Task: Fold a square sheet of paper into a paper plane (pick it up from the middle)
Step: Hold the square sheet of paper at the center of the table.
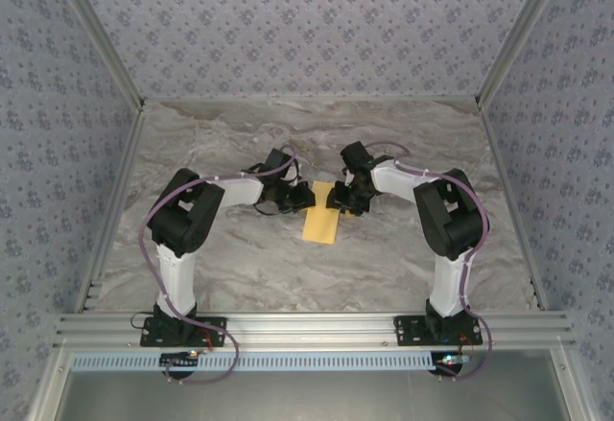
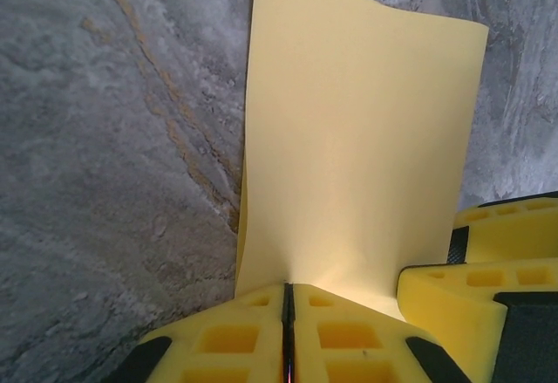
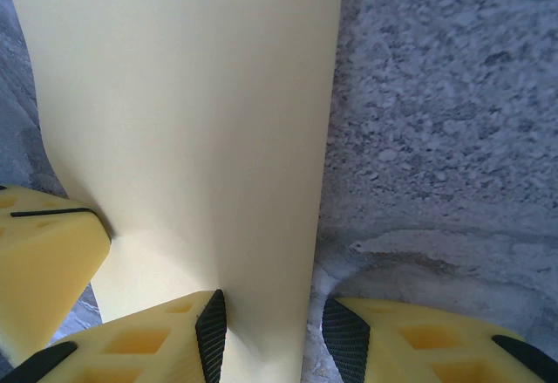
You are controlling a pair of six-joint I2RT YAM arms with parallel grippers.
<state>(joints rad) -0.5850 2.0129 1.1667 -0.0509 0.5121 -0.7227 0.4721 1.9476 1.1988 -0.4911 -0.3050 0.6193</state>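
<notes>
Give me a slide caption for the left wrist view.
Left gripper pinching one edge of the yellow paper over the grey marble table.

No text, label, brand or number can be read anywhere. The sheet of paper is plain yellow, the walls bear only a flower pattern, and any marking on the arm bases is possibly too small to tell.

Two alike: left arm, right arm. White tube links between bulky black joint housings. Thin purple cable looped along each. Black base, perhaps with a small red light. Blocky yellow fingers with square hollows; black ribbed pads.
</notes>
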